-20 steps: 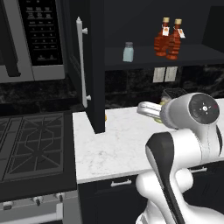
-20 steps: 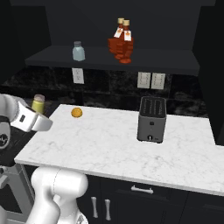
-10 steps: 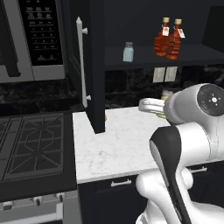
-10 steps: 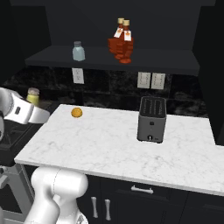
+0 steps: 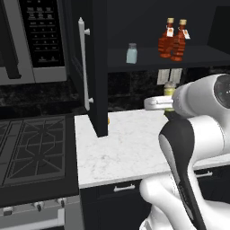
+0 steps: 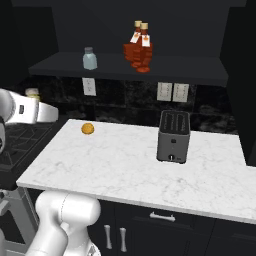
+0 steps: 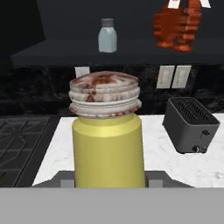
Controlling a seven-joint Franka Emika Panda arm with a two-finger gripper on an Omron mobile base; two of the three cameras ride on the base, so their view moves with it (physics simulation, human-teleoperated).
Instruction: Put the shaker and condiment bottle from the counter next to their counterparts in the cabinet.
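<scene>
Item: yellow shaker (image 7: 107,146), stubby, ridged grey cap, standing upright between the two dark tips of the gripper (image 7: 107,181), which pinches its lower body; carried in the air above the left end of the counter (image 6: 130,165), well below the shelf. In the left base view the shaker (image 5: 169,92) peeks out beside the white arm, under the shelf edge. Destination: open black cabinet (image 5: 96,67) with bar handle; on its shelf (image 6: 165,70) stands the pale blue shaker (image 6: 89,58), alone toward the left, and, well apart to the right, two red bottles (image 6: 139,47) close together, so the bottle part of the task looks done. Other stock: toaster (image 6: 173,136) on the counter, small orange fruit (image 6: 88,128) near the back wall, stove (image 5: 31,148) and microwave (image 5: 38,38) at left. Step in hand, by judgement: raise the yellow shaker to the shelf and set it next to the blue one. Handling advice: keep it upright and the pinch steady, rise clear of the shelf lip before moving inward, approach from the open side of the blue shaker so as not to knock it, lower until the base sits flat, then release and withdraw straight back.
</scene>
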